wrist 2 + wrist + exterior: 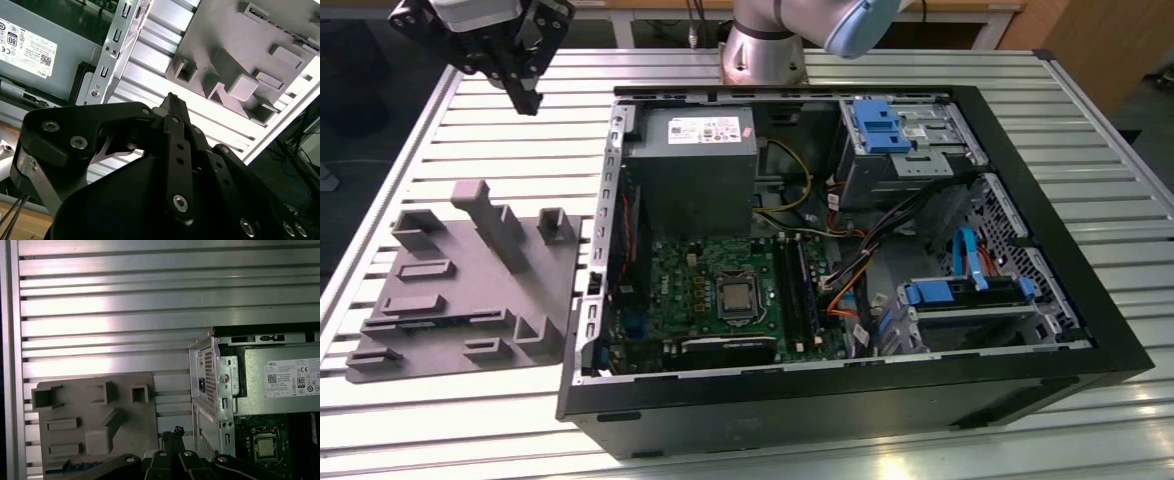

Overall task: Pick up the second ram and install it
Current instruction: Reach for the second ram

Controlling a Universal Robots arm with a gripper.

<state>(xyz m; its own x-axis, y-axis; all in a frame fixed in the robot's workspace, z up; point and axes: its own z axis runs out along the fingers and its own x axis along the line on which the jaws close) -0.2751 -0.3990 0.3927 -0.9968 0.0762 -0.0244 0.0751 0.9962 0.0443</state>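
Note:
My gripper [524,97] hangs high over the slatted table at the exterior view's far left, beyond the grey fixture plate [467,290]. Its black fingers [172,107] are shut against each other with nothing between them; in the first wrist view the gripper [172,434] sits just off the plate's [95,430] edge. A slim dark strip [75,466] stands on edge in the plate, partly hidden by my gripper's body; it looks like the second ram [427,321]. The open computer case [854,250] holds the motherboard's long black slots [798,285].
The case's metal wall [210,390] and the grey power supply [691,150] stand close beside the plate. Raised blocks [494,220] stick up from the plate. The arm's base [761,50] stands behind the case. Bare slats [125,315] stretch beyond the plate.

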